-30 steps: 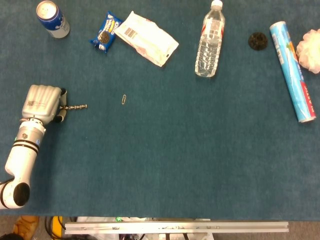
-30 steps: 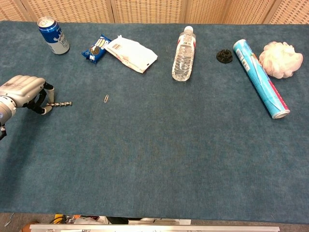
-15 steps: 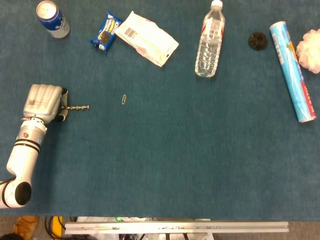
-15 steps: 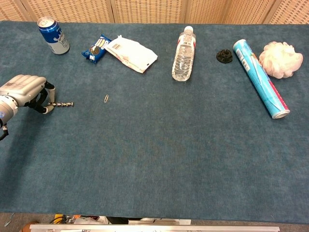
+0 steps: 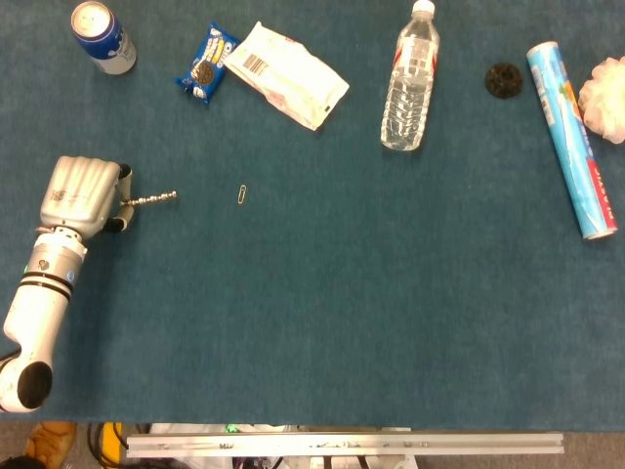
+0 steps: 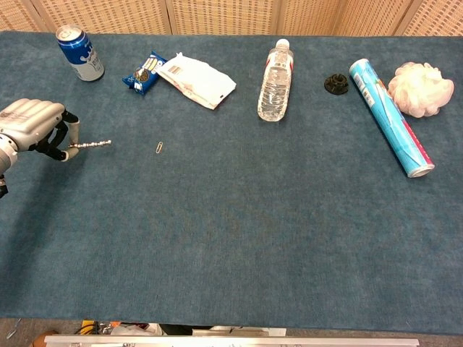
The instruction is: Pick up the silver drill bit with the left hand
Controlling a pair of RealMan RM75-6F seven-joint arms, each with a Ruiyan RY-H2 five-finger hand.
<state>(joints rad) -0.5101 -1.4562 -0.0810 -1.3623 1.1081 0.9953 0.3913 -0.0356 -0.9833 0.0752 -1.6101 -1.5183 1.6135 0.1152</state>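
The silver drill bit (image 5: 151, 199) (image 6: 92, 144) sticks out to the right from my left hand (image 5: 83, 196) (image 6: 36, 129), which pinches its near end at the table's left side. The bit looks lifted slightly off the blue cloth and tilts up toward its tip. My left forearm runs down to the lower left corner in the head view. My right hand shows in neither view.
A small paperclip (image 5: 240, 193) lies just right of the bit. Along the far edge are a blue can (image 5: 102, 37), a cookie pack (image 5: 207, 63), a white packet (image 5: 292, 74), a water bottle (image 5: 410, 82), a black cap (image 5: 503, 80), a blue tube (image 5: 571, 137) and a pale mesh sponge (image 5: 605, 98).
My left hand has risen and shifted slightly toward the far edge with the drill bit, whose tip now tilts upward off the cloth.
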